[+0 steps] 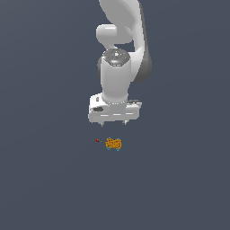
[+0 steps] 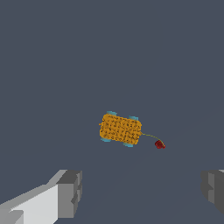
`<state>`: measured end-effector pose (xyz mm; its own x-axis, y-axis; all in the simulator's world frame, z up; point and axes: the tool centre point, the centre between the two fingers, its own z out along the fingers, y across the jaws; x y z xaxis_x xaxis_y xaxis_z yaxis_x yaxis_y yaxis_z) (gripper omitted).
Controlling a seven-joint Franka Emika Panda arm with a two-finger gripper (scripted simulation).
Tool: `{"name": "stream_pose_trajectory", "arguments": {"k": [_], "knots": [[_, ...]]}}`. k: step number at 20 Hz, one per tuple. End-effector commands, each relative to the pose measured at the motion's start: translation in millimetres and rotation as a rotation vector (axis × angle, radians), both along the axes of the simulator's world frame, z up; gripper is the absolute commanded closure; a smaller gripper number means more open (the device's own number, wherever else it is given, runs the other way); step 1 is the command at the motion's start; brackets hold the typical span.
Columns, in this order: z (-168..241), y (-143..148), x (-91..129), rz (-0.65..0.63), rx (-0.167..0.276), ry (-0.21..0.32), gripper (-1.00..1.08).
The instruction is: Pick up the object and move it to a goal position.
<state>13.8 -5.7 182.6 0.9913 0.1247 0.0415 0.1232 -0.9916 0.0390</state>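
Note:
The object [image 1: 113,143] is a tiny orange block with dark speckles and cyan specks at its edges, lying on the flat dark grey floor. It also shows in the wrist view [image 2: 120,129]. A tinier red dot [image 1: 97,140] sits just to the exterior view's left of it, and in the wrist view [image 2: 159,145] a thin line joins the two. My gripper [image 1: 114,122] hangs above the block, apart from it, open and empty. Its grey fingertips [image 2: 70,192] stand wide apart in the wrist view.
The white arm [image 1: 121,54] rises behind the gripper. The grey floor [image 1: 45,179] stretches all around with nothing else on it.

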Motion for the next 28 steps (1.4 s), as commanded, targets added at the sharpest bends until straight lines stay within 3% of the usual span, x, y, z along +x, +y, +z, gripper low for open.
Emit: {"name": "stream_pose_trajectory", "arguments": {"k": [1, 28], "knots": [[-3.0, -1.0, 0.6, 0.032, -0.002, 0.003, -0.92], [-62.5, -17.9, 10.4, 0.706, -0.021, 0.052, -0.92]]}}
